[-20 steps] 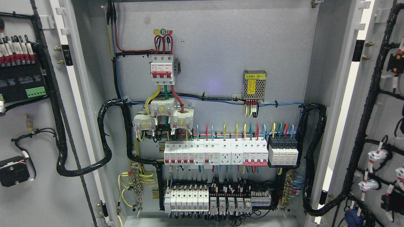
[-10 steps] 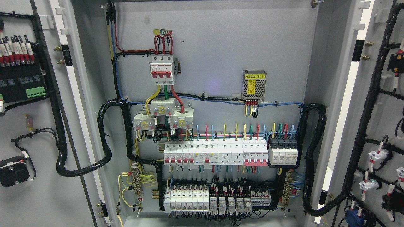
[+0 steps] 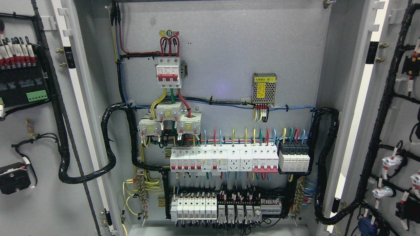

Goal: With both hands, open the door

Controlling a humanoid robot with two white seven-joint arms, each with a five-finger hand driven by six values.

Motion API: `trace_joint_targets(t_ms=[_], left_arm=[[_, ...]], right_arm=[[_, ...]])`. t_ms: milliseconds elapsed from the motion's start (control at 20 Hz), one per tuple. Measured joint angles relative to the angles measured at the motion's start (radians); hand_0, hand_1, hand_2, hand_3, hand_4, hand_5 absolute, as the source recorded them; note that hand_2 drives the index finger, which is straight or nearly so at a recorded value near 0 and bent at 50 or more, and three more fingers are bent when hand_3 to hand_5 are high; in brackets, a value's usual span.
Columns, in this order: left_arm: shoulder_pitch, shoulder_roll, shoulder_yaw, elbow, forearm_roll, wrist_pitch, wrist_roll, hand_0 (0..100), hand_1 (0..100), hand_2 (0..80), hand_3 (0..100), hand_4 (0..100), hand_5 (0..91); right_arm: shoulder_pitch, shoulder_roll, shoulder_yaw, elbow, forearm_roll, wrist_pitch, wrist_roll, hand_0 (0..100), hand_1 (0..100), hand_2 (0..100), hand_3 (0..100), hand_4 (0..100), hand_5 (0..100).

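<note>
The grey electrical cabinet stands with both doors swung wide. The left door (image 3: 36, 209) fills the picture's left edge, its inner face carrying black terminal blocks and a wire loom. The right door (image 3: 398, 108) fills the right edge, with black cable runs and white lamp holders on its inner face. Between them the back panel (image 3: 229, 49) shows in full. Neither of my hands nor any part of my arms appears in the head view.
On the back panel sit a red-and-white main breaker (image 3: 168, 72), a small power supply (image 3: 264, 89), a row of breakers (image 3: 239, 159) and a lower terminal row (image 3: 226, 208). Thick black looms (image 3: 108, 144) loop to each door hinge side.
</note>
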Motion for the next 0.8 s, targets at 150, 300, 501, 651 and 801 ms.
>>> trace_joint_targets(t_ms=[150, 300, 501, 651, 801], left_arm=[[0.010, -0.023, -0.043, -0.018, -0.056, 0.000, 0.000, 0, 0, 0.0, 0, 3, 0.0], [0.021, -0.056, -0.078, -0.031, -0.121, 0.000, 0.001, 0, 0, 0.0, 0, 3, 0.0], [0.043, -0.105, -0.111, -0.043, -0.200, 0.000, 0.002, 0, 0, 0.0, 0, 3, 0.0], [0.060, -0.146, -0.129, -0.042, -0.249, 0.000, 0.002, 0, 0, 0.0, 0, 3, 0.0], [0.076, -0.183, -0.140, -0.036, -0.285, 0.000, 0.001, 0, 0, 0.0, 0, 3, 0.0]], right_arm=[[-0.015, -0.004, 0.029, -0.005, 0.003, 0.000, 0.002, 23, 0, 0, 0, 0, 0], [-0.034, -0.008, 0.063, -0.008, 0.009, 0.001, 0.003, 23, 0, 0, 0, 0, 0], [-0.051, -0.011, 0.119, -0.009, 0.034, 0.006, 0.003, 23, 0, 0, 0, 0, 0], [-0.056, -0.010, 0.175, -0.006, 0.071, 0.007, 0.003, 23, 0, 0, 0, 0, 0], [-0.050, -0.005, 0.235, 0.009, 0.117, 0.007, 0.007, 23, 0, 0, 0, 0, 0]])
